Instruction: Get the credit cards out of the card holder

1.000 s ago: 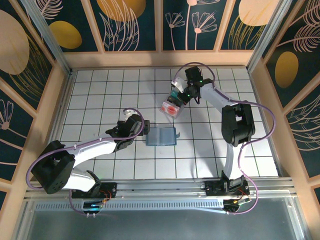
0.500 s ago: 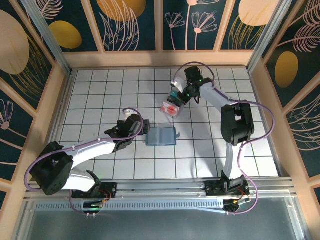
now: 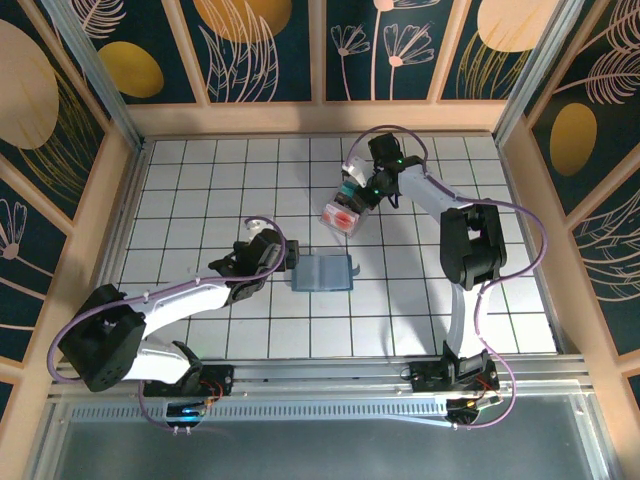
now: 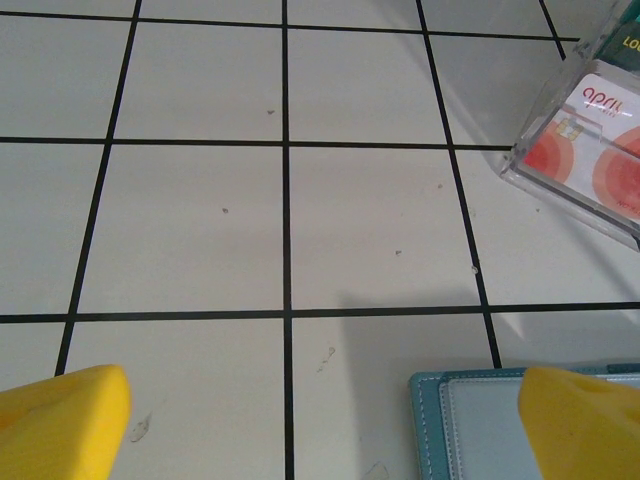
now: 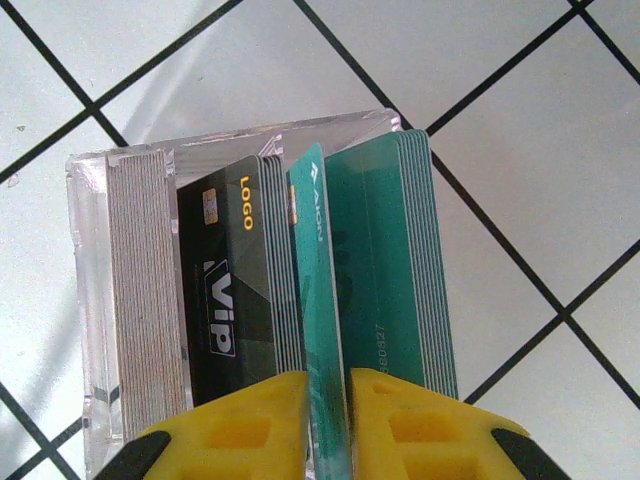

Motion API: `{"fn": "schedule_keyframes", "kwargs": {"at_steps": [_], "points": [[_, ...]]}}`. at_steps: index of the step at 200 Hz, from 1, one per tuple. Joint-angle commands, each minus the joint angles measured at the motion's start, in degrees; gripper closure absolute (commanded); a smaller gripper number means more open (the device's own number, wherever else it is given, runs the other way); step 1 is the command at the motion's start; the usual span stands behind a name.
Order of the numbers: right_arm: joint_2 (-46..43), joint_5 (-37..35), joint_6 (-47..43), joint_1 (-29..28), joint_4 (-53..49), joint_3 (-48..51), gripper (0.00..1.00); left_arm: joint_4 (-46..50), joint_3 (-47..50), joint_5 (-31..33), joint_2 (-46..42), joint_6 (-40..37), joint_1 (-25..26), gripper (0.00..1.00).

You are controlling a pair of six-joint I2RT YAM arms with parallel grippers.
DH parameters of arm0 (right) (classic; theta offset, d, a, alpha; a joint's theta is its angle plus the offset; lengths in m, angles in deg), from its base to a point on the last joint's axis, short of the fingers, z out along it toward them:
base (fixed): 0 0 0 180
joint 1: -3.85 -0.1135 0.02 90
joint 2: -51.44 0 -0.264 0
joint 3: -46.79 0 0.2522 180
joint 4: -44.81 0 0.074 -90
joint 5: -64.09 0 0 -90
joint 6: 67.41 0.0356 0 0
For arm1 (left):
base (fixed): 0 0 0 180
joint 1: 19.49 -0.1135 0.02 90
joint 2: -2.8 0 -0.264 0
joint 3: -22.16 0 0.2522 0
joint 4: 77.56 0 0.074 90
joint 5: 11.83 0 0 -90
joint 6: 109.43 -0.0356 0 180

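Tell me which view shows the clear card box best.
Right wrist: the clear box is close up, cards on edge inside, the right gripper part open around a teal card. Top view shows it small; left wrist catches one corner.

Wide open white tiled counter (image 3: 200,180) far left and near right; mid-counter, the clear plastic card box (image 5: 88,300) and flat slate-blue fold wallet (image 3: 322,273) block passage.

The place is a robot test cell in a lab: two arms (image 3: 185,298) bolted to a metal rail (image 3: 320,375), a white gridded table (image 3: 200,180), and wood-framed walls with flower-print panels (image 3: 250,50).
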Motion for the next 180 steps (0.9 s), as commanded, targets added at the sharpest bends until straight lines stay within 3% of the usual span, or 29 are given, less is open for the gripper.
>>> {"fn": "schedule_keyframes", "kwargs": {"at_steps": [1, 72, 180], "points": [[0.5, -0.4, 0.1, 0.5, -1.4, -2.3, 0.81, 0.1, 0.5, 0.5, -1.4, -0.7, -0.5, 0.01], [-2.4, -0.9, 1.9, 0.6, 0.6, -1.3, 0.82, -0.4, 0.4, 0.5, -1.5, -0.9, -0.5, 0.01], [-14.6, -5.1, 11.0, 1.1, 7.4, 7.6, 0.59, 1.1, 0.8, 2.3, -2.8, -1.3, -0.7, 0.01]]}}
